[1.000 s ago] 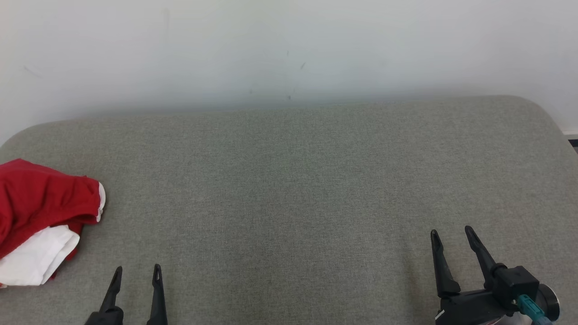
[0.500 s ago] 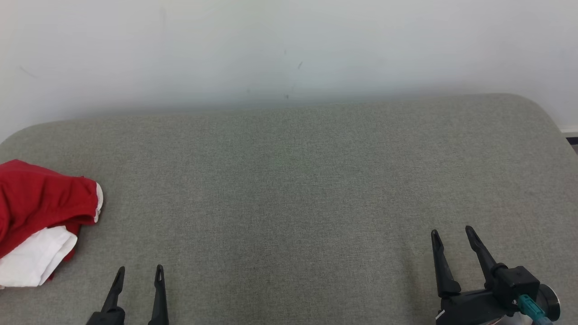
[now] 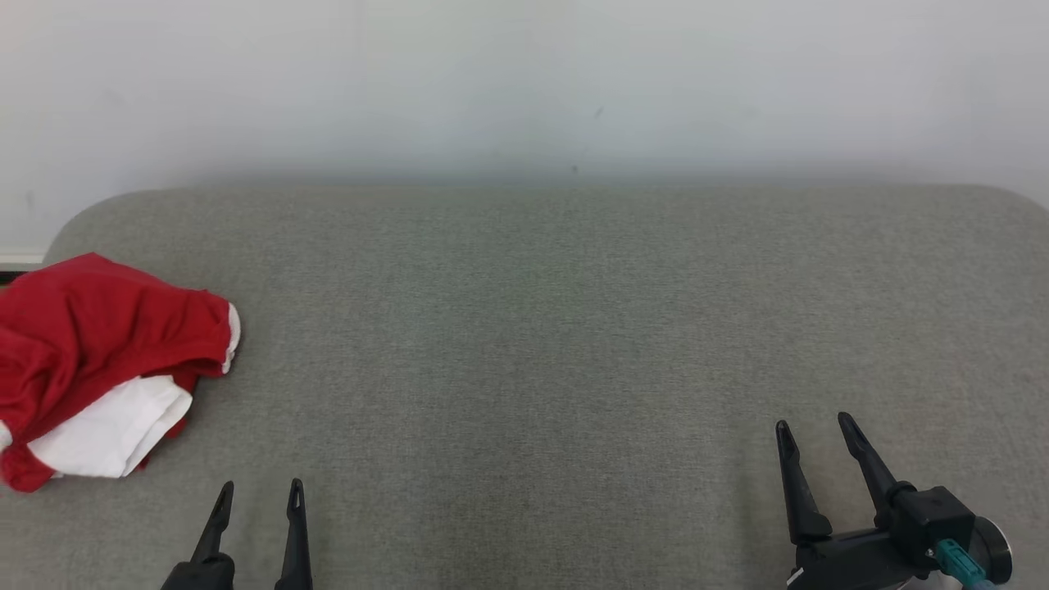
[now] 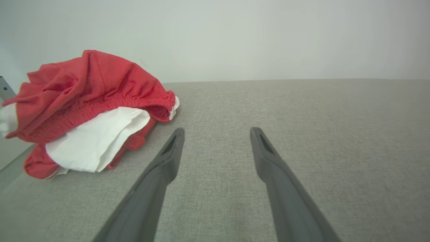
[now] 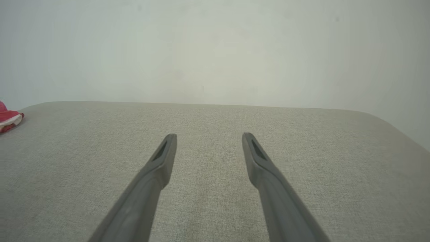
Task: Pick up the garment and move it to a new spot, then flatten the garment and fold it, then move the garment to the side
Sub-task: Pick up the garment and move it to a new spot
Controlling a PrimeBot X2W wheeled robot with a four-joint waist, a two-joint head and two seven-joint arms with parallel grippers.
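The garment point(image 3: 98, 360) is a crumpled red piece with a white part, lying in a heap at the far left of the grey padded surface point(image 3: 541, 328). In the left wrist view the garment point(image 4: 90, 107) sits ahead and to the left of my fingers, not touching them. My left gripper point(image 3: 259, 490) hovers open at the lower left, empty, just right of the heap. My right gripper point(image 3: 814, 428) stands open and empty at the lower right. A small edge of the garment point(image 5: 10, 118) shows at the far left of the right wrist view.
A pale wall point(image 3: 524, 82) rises behind the surface. The surface's rounded left corner point(image 3: 74, 225) lies just behind the garment, with a dark strip of floor point(image 3: 10, 277) beside it.
The head camera has turned left, so the whole picture shifted right and the garment shows more fully. Both grippers stay open and in much the same place.
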